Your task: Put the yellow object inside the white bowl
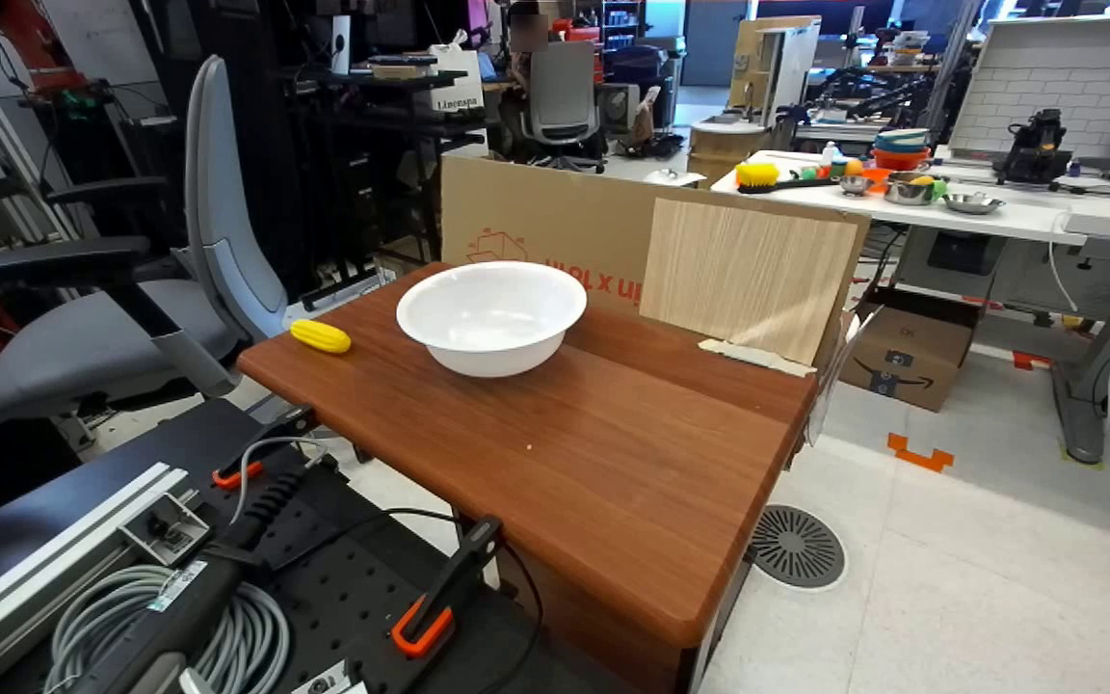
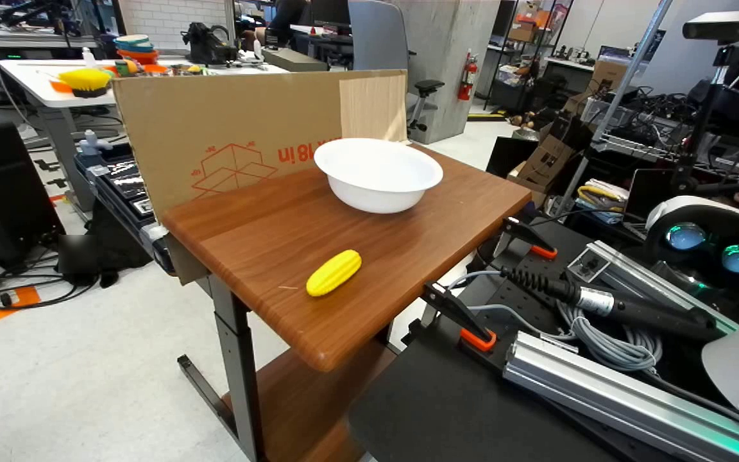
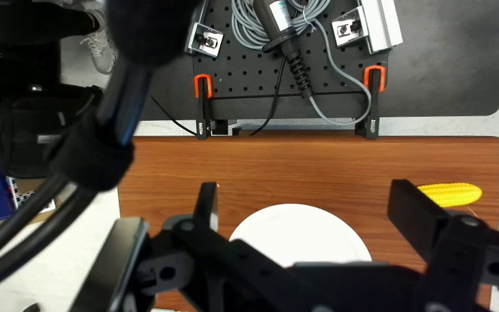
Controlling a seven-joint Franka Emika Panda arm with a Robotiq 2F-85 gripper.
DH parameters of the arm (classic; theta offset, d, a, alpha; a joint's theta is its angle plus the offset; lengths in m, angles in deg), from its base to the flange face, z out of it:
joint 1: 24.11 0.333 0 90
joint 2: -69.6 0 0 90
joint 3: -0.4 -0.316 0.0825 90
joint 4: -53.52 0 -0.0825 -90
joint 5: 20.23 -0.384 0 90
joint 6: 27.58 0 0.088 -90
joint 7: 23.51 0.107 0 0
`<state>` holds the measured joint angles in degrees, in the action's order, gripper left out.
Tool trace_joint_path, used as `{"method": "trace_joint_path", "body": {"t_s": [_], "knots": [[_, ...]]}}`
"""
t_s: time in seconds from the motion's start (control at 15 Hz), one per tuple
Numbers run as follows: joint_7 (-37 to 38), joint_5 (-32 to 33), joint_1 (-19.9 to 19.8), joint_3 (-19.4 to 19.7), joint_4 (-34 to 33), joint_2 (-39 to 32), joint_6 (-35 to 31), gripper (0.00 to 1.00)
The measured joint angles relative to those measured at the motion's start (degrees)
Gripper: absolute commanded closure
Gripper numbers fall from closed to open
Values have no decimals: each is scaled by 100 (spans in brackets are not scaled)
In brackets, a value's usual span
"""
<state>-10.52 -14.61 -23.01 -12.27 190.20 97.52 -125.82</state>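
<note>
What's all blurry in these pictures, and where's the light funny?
In the wrist view, the thick black cable is blurry and the white bowl looks flat white, washed out; in an exterior view, bright light hits the floor; in an exterior view, green light tints the near metal rail.

"What does the wooden worktop hold?"

"A white bowl, center, sits upright, while a yellow object, left, lies apart from it near a rounded corner."

"And beyond?"

"A cardboard sheet rises along the far edge, a wood-grain panel before it, as a gray office chair stands at far left."
</note>
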Motion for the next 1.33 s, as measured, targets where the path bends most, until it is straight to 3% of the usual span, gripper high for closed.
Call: {"method": "trace_joint_path", "body": {"t_s": [0.53, 0.67, 1.33], "knots": [[-36, 26, 29, 18, 5, -3, 0, 0], [-342, 359, 138, 5, -33, -97, 0, 0], [-1945, 1448, 796, -51, -1275, -2054, -717, 0]]}}
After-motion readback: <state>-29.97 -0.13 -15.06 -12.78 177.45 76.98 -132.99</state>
